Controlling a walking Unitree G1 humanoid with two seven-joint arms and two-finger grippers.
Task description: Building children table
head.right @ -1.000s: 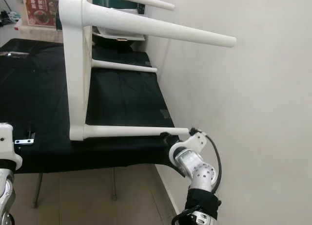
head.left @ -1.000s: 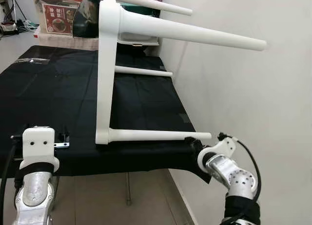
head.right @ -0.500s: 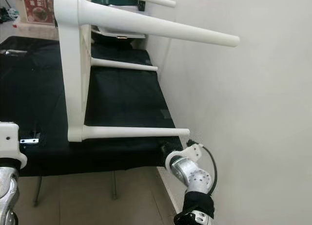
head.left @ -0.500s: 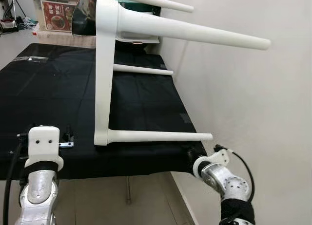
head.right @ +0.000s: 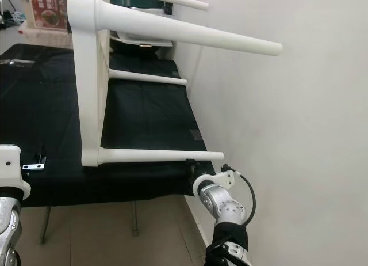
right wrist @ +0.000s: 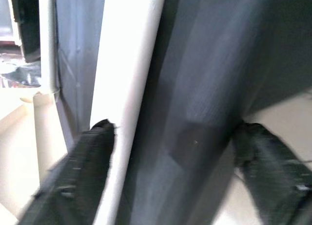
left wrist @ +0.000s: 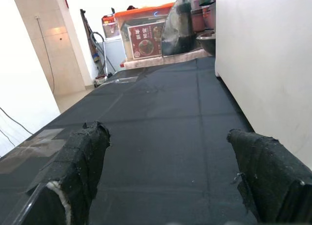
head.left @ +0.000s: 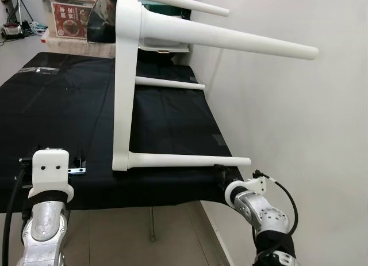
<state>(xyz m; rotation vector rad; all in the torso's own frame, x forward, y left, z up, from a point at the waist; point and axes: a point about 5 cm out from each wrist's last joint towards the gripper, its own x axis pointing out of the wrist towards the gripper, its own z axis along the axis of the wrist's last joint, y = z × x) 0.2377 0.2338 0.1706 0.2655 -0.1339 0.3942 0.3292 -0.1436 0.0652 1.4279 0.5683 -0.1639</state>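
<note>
Black cloth-covered work table (head.left: pixel 69 110) against a white wall (head.left: pixel 287 116). The white plastic children's table (head.left: pixel 123 82) lies on its side on the cloth, four round legs pointing at the wall. Our right gripper (right wrist: pixel 170 152), fingers apart, straddles the lowest leg (head.left: pixel 184 160) near its tip; our left gripper (left wrist: pixel 165 181), also spread, hovers above the cloth's near edge. We judge the legs fitted; next we must close on that leg to right the table
</note>
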